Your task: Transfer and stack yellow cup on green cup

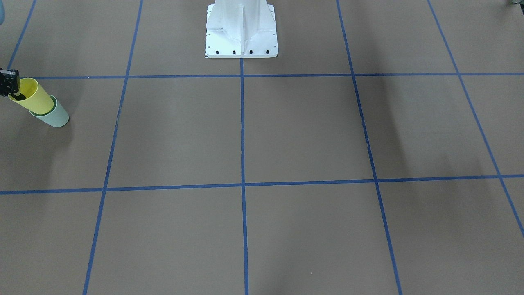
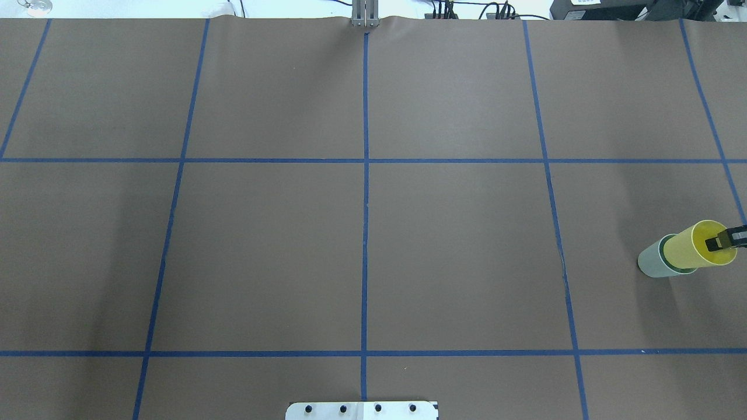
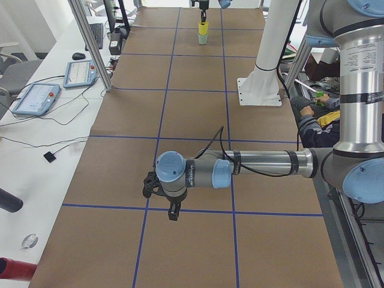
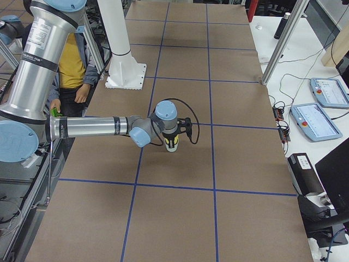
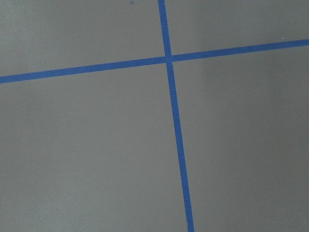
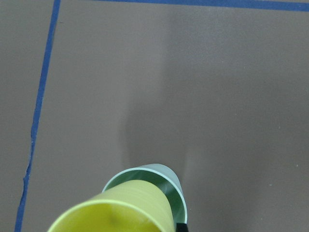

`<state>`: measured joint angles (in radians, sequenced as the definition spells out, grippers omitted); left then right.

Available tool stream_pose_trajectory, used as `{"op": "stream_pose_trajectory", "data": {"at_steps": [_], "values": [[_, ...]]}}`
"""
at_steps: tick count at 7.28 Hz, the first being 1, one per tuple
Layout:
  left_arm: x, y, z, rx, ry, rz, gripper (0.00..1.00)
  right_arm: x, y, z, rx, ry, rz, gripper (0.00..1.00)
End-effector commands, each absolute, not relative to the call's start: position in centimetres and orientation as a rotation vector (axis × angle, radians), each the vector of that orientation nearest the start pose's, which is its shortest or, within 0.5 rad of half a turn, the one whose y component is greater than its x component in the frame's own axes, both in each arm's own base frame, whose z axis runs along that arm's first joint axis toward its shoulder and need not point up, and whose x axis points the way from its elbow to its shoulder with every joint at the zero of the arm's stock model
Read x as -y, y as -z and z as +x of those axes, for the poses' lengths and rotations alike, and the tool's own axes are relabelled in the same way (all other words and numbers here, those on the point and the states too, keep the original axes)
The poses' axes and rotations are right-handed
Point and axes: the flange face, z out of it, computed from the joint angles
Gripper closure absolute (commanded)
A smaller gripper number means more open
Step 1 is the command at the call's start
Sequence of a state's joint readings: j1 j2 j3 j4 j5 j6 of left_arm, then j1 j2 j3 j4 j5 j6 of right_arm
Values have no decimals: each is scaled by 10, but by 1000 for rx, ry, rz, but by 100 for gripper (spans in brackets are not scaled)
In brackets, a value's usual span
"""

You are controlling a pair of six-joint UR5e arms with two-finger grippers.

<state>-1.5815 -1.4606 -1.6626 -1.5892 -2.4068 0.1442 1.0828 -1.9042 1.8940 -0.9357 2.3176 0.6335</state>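
The yellow cup (image 1: 35, 98) stands upright with its lower part nested in the green cup (image 1: 57, 116), near the table's end on my right. My right gripper (image 1: 16, 97) is shut on the yellow cup's rim, one finger inside it. The overhead view shows the same: yellow cup (image 2: 694, 251), green cup (image 2: 650, 262), right gripper (image 2: 716, 244). The right wrist view looks down on the yellow cup (image 6: 120, 212) inside the green rim (image 6: 166, 181). My left gripper (image 3: 171, 207) hovers over bare table far from the cups; I cannot tell whether it is open or shut.
The white robot pedestal (image 1: 241, 37) stands at mid-table on the robot's side. Blue tape lines (image 2: 365, 233) grid the brown table. A person in a yellow shirt (image 4: 73, 60) sits behind the robot. Tablets (image 3: 36, 97) lie on the side bench.
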Motion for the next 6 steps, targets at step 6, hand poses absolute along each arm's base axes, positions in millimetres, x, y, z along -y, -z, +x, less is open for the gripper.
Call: {"op": "stream_pose_trajectory", "data": {"at_steps": [6], "values": [[444, -660, -64, -834, -126, 64, 0, 382, -556, -120, 935, 91, 150, 0]]}}
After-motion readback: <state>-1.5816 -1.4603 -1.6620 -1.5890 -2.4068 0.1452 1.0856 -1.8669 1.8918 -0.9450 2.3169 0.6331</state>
